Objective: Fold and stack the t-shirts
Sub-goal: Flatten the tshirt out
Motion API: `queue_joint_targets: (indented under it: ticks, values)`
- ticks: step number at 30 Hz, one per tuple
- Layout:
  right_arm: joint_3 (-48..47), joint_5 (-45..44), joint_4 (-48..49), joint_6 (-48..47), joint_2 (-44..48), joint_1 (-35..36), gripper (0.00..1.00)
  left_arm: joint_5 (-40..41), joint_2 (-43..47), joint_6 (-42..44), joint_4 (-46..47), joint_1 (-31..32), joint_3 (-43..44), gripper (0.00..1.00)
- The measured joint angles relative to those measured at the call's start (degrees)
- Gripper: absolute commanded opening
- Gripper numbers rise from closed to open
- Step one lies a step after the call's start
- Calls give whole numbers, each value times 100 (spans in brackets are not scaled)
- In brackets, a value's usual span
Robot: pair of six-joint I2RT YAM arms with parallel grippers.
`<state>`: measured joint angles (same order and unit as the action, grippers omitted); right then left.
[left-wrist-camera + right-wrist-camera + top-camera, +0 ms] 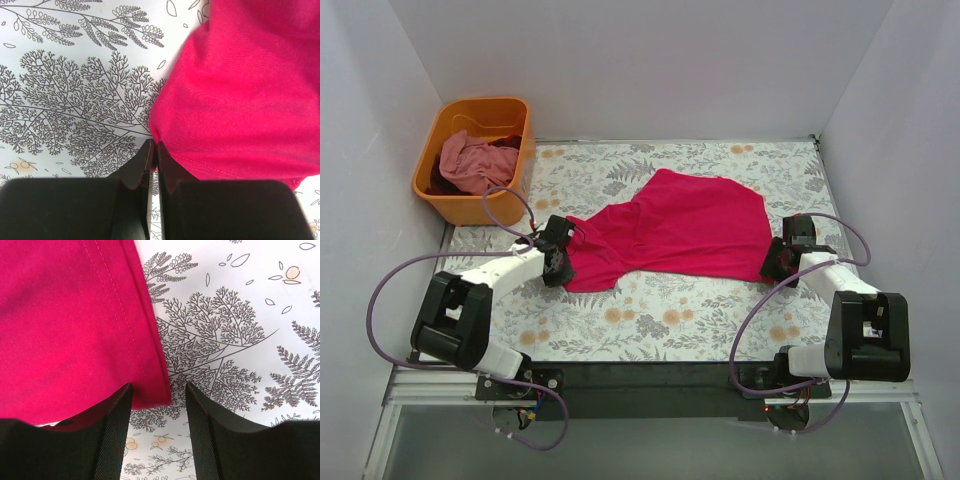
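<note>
Now my left end effector [154, 146] clamps the crimson t-shirt [240, 100] edge (to spread it, I reckon); my right end effector [160, 390] gapes astride the hem.

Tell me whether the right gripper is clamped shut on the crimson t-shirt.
No: the right gripper stands open, fingers apart, with the crimson t-shirt's hemmed corner lying between them.

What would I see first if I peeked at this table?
The bright crimson t-shirt in the middle of the flowery table jumps out first. The left gripper pinches one edge, the right gripper stands open at the other. An orange basket holding pale pink clothing sits by the far left corner.
</note>
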<state>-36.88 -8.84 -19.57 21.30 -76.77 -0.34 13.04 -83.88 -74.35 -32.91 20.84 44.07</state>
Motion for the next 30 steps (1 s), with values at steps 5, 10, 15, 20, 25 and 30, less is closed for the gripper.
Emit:
queue_joint_targets:
  ticks: [5, 10, 15, 20, 25, 30]
  values:
    - [0, 79, -13, 85, 0, 0, 44, 37, 85, 0, 17, 0, -11, 0]
    - [7, 236, -44, 153, 0, 0, 24, 74, 216, -4, 20, 0, -20, 0]
    - [26, 350, -92, 262, 20, 0, 1, 70, 310, -33, 9, 0, -20, 0]
    - [-332, 365, -507, 271, 24, 0, 1, 2, 238, -33, -330, -140, 610, 0]
    - [-2122, 275, -1121, 240, 22, 7, 1, -109, -240, 35, -772, -737, 2769, 0]
    - [-4393, 223, -1294, 184, 46, 11, 1, 66, -649, 114, -1196, -1078, 5539, 0]
